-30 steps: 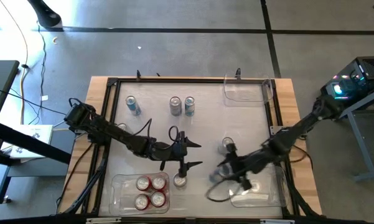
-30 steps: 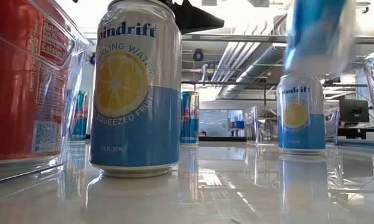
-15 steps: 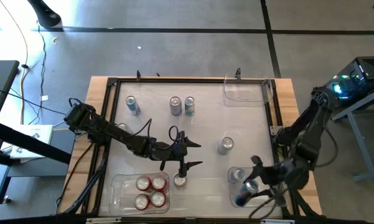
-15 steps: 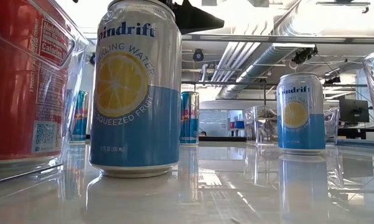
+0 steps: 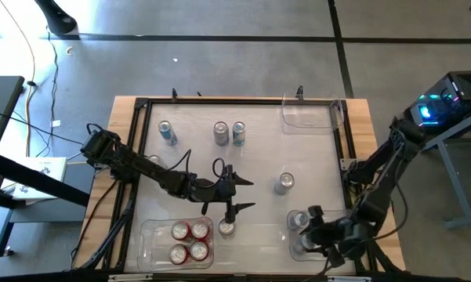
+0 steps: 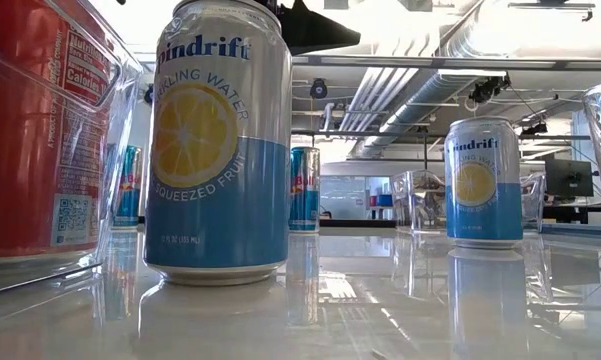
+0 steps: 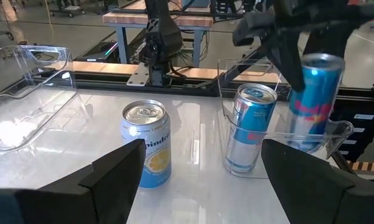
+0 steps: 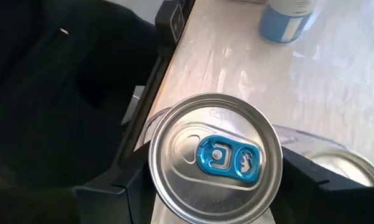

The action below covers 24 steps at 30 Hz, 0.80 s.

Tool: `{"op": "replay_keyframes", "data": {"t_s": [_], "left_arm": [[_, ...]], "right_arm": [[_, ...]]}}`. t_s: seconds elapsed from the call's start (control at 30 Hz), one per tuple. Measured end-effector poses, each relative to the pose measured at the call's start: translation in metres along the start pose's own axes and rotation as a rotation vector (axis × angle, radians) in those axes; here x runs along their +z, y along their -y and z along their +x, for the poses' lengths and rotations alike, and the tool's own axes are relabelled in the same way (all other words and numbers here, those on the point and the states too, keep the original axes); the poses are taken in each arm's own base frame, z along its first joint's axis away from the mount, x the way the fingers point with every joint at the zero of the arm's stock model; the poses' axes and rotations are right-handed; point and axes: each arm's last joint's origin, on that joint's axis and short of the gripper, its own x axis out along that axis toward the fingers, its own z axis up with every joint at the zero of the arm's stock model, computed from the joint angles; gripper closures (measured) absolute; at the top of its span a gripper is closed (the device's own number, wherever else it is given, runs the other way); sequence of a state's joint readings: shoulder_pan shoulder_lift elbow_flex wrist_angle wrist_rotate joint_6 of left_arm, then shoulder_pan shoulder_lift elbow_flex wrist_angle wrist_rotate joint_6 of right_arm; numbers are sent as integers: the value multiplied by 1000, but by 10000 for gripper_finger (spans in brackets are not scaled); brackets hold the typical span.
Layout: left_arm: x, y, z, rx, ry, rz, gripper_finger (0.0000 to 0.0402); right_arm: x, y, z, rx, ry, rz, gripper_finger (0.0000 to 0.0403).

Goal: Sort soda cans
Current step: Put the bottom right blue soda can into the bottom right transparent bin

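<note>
White tabletop [image 5: 251, 168]: right gripper [image 7: 299, 59] pinches a blue can [image 7: 314, 99] over the bin [image 7: 286, 134]; release next. Left gripper [image 5: 239, 196] waits, spread.

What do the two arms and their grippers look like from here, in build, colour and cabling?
Both arms are black and slender, built of jointed segments. The left arm carries thin looping black cables and ends in the left gripper, two pointed, wedge-shaped dark fingers. The right arm has cables along it too; the right gripper looks blocky and black. No markings are legible.
</note>
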<state>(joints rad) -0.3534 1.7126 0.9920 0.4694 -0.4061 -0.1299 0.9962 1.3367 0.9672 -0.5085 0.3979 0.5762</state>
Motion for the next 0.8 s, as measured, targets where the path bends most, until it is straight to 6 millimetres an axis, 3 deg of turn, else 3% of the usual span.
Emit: {"op": "replay_keyframes", "data": {"t_s": [0.3, 0.6, 0.8], "left_arm": [[0, 0, 0, 1, 0, -8, 86], [0, 0, 0, 3, 0, -17, 86], [0, 0, 0, 3, 0, -16, 86]], "right_arm": [[-3, 2, 26, -23, -68, -123, 183], [-8, -1, 39, -37, -107, -118, 183], [-8, -2, 44, -54, -104, -91, 135]]}}
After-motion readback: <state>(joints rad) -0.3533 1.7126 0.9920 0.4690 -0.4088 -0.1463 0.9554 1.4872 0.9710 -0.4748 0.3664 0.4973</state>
